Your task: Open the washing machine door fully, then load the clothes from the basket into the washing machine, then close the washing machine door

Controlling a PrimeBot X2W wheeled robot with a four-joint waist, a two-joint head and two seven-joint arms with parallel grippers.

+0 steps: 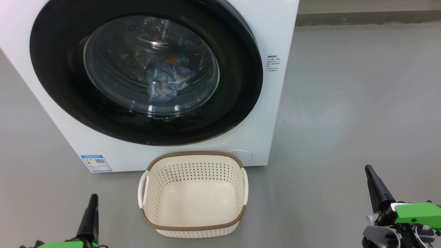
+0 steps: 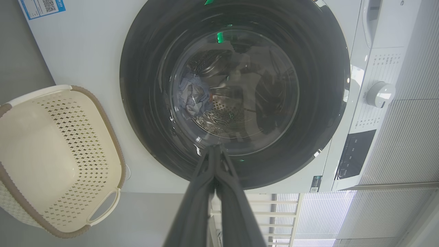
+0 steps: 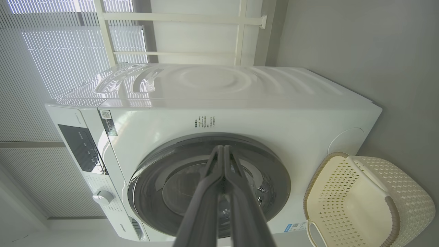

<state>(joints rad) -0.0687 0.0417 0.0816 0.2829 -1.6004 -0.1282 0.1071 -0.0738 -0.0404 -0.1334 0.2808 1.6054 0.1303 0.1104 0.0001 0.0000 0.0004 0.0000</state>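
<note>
We see door shut over clothes, basket empty. Left gripper, right gripper at lower corners: clenched, empty. Risk: door unlatched, could swing open.

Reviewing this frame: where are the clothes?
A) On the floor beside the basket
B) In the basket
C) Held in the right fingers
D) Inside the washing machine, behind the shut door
D: the clothes show as a bluish bundle through the glass of the shut door, and the basket on the floor in front holds nothing.
</note>
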